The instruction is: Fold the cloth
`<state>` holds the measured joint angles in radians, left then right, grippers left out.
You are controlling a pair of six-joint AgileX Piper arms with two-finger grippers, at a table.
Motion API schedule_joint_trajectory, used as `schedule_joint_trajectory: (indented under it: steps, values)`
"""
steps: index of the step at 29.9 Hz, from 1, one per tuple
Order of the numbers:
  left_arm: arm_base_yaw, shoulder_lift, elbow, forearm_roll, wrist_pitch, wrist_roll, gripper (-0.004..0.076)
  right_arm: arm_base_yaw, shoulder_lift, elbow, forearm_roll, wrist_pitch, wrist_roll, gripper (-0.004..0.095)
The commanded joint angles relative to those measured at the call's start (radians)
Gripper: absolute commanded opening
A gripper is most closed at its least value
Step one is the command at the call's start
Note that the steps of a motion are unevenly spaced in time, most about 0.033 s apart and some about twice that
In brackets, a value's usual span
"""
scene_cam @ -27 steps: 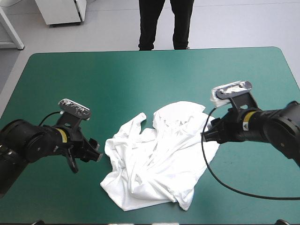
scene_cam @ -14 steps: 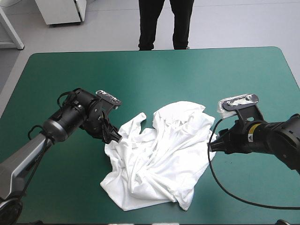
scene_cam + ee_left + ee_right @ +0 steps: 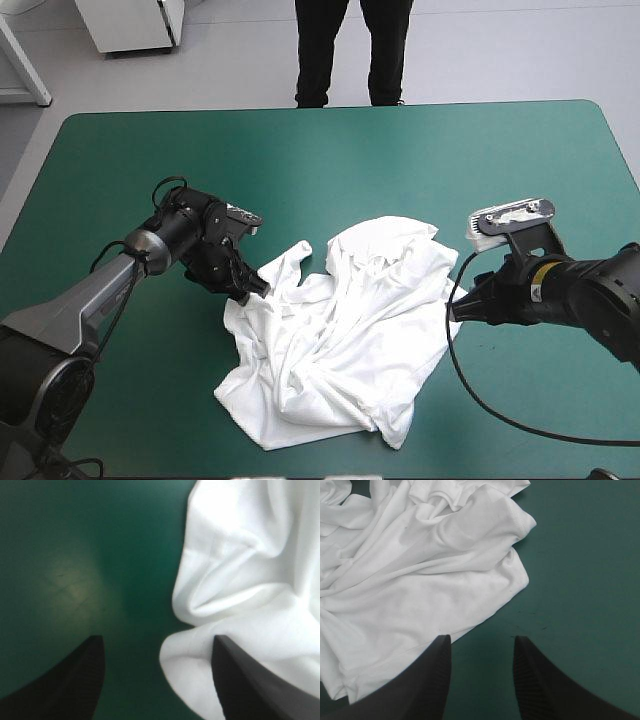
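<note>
Bright even light, soft shadows, pale glare on teal-green cover point(image 3: 70, 585)

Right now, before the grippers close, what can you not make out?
- High view: fingertips of the left gripper, hidden under its own wrist, so whether they touch the T-shirt is unclear.
- High view: fingers of the right gripper, hidden likewise.
- Left wrist view: most of the T-shirt, cut off by the edge and blurred.
- All views: the T-shirt's lower layers, hidden by its own folds.
</note>
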<state>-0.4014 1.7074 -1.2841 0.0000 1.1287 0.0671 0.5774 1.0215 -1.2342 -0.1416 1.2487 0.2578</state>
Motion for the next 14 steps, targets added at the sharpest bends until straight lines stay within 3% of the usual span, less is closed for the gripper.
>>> schedule_joint_trajectory:
  steps: [1, 9, 12, 14]
  values:
    - [-0.01, -0.018, -0.03, -0.043, -0.036, 0.003, 0.0441, -0.006, -0.014, -0.023, -0.051, 0.001, 0.007, 0.0373]
    - [-0.029, 0.057, -0.03, -0.029, -0.042, -0.009, 0.0436, -0.006, -0.014, -0.023, -0.069, 0.001, 0.018, 0.0374]
    - [-0.029, 0.07, -0.03, -0.027, -0.062, -0.01, 0.0368, -0.006, -0.014, -0.023, -0.095, 0.001, 0.035, 0.0374]
    - [-0.029, 0.079, -0.028, -0.029, -0.064, -0.01, 0.0268, -0.006, -0.014, -0.023, -0.115, 0.001, 0.06, 0.0372]
